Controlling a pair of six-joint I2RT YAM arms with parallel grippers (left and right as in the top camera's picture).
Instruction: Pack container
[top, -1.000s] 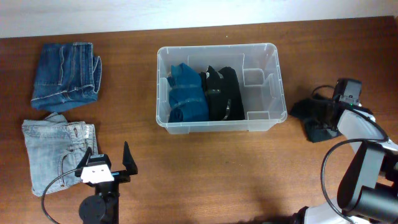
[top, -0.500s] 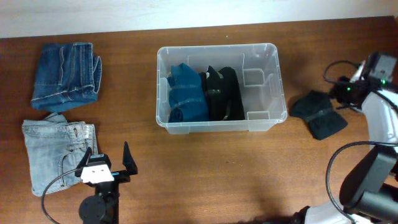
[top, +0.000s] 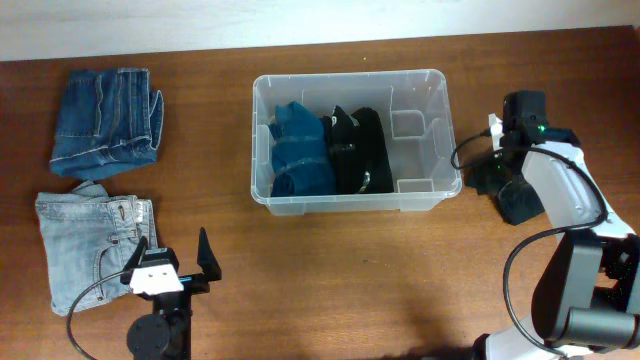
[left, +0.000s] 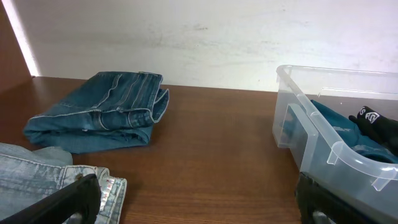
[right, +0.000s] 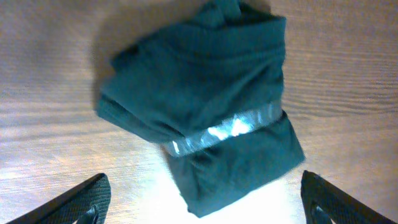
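While its fingers (right: 84, 200) gape, right arm (top: 562, 192) overhangs garment (right: 205, 118).

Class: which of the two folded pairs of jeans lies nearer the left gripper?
The pale light-blue denim pair, beside the left gripper; the dark-blue denim pair lies farther off.

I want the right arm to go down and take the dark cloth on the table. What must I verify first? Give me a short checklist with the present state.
1. Right gripper open: ok, fingers spread wide.
2. Dark garment lies between the fingers: ok in the right wrist view.
3. Height above the garment: cannot tell.
4. Free room in the container: ok, its right part is bare beside the black garment.
5. Left gripper out of the way: ok, open, beside the light jeans.
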